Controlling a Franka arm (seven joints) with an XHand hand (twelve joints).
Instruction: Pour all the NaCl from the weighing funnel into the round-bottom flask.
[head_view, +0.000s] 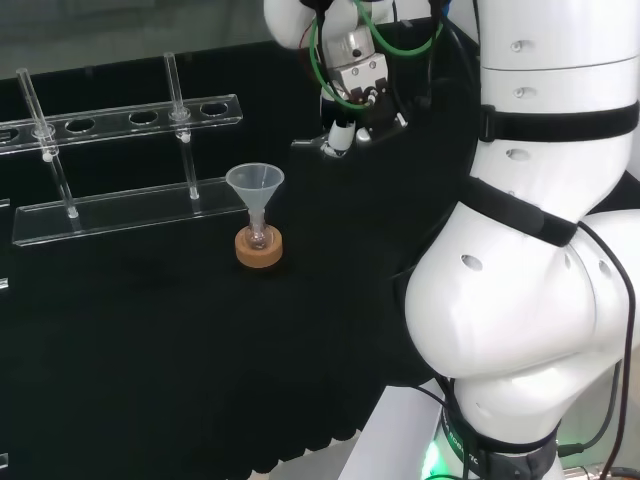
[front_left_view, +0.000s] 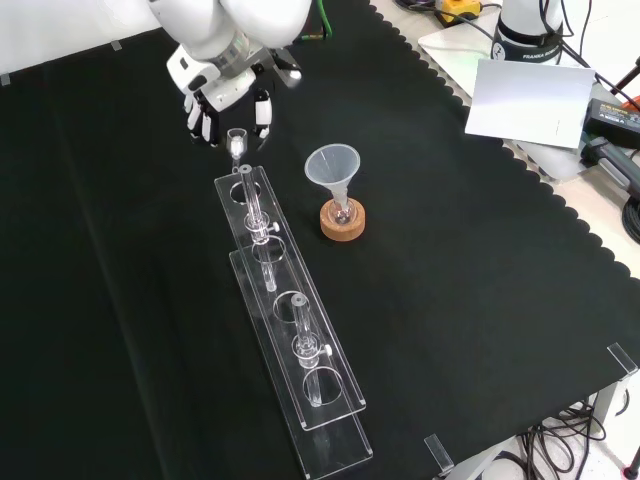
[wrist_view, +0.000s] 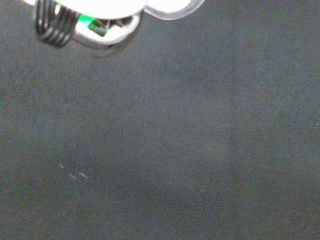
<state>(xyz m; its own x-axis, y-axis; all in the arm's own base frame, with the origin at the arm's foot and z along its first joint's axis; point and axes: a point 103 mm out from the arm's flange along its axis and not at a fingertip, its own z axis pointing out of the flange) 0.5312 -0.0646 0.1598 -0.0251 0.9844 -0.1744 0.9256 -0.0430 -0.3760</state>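
A small round-bottom flask sits on a cork ring, with a clear plastic funnel standing in its neck. The hand hangs above the cloth with its fingers bent downward. It is to the right of the flask and farther off in the head view, up and left of the flask in the front view. A faint clear weighing funnel sticks out from the fingertips. In the wrist view its clear rim shows beside a blurred white part of the hand. What the hand holds is faint but can be seen in the front view.
A clear acrylic rack with two upright glass tubes lies left of the flask in both views, its far end close under the hand in the front view. A white sheet of paper lies beyond the cloth's scalloped edge. The arm's white links stand at the right.
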